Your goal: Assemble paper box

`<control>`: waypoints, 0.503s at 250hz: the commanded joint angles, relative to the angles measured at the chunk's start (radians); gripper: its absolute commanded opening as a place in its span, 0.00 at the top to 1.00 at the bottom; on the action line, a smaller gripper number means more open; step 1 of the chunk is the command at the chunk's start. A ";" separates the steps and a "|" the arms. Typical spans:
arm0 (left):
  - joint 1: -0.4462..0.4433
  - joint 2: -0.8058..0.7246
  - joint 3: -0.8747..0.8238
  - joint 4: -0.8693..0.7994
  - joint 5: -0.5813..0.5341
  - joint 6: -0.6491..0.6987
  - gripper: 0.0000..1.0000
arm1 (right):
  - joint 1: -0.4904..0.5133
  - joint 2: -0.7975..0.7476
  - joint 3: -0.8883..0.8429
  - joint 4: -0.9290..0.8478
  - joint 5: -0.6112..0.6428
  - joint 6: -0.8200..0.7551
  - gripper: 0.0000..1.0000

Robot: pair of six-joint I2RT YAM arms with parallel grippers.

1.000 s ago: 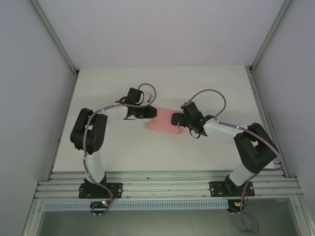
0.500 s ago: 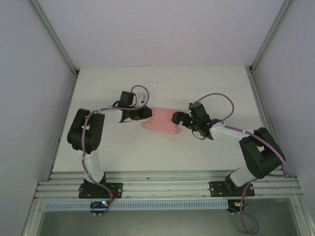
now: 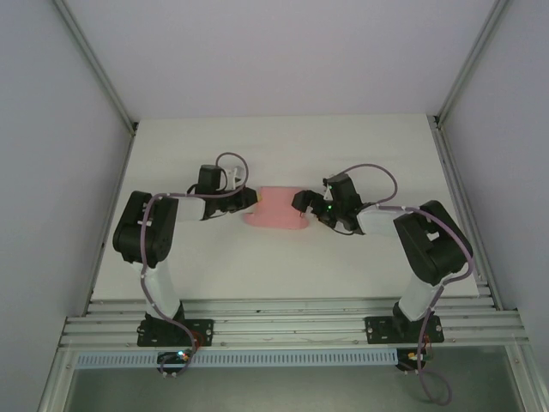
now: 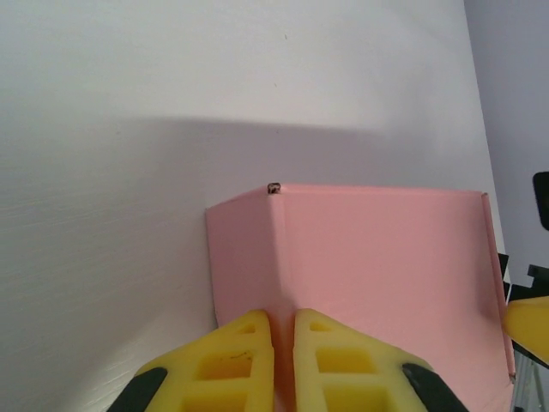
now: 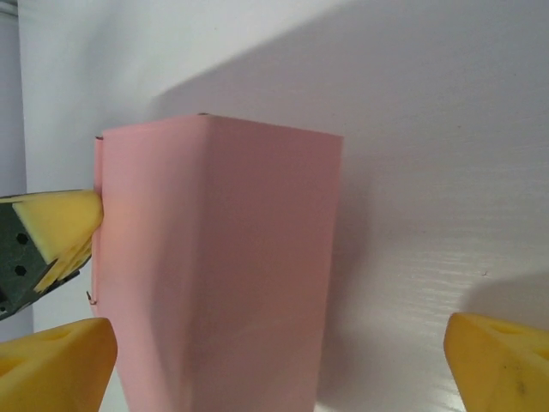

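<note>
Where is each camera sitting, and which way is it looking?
Top external: high behind the robot, looking down on the left gripper, right gripper and paper box.
Left wrist: low, facing the paper box, left gripper pinching it.
Right wrist: low, facing the paper box between the open right gripper's fingers.
Both wrist views share the paper box.

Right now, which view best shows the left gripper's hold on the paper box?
Left wrist: the left gripper is shut on the paper box at a crease. Top external shows it small; right wrist catches a yellow finger at the box's edge.
</note>
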 commanded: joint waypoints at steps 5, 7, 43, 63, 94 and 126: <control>0.011 -0.007 -0.030 -0.019 -0.022 -0.010 0.90 | -0.004 0.066 0.042 0.112 -0.115 0.043 0.07; 0.011 -0.007 -0.030 -0.018 -0.022 -0.010 0.90 | -0.004 0.068 0.043 0.115 -0.117 0.044 0.07; 0.012 -0.005 -0.032 -0.011 -0.028 -0.006 0.89 | -0.007 0.096 0.064 0.150 -0.158 0.053 0.21; 0.011 0.001 -0.028 -0.007 -0.024 -0.010 0.89 | -0.009 0.110 0.070 0.177 -0.180 0.069 0.27; 0.011 0.000 -0.026 -0.002 -0.019 -0.010 0.88 | -0.013 0.109 0.059 0.223 -0.190 0.089 0.46; 0.010 -0.027 -0.011 0.002 -0.001 -0.002 0.84 | -0.015 0.081 0.045 0.232 -0.196 0.084 0.58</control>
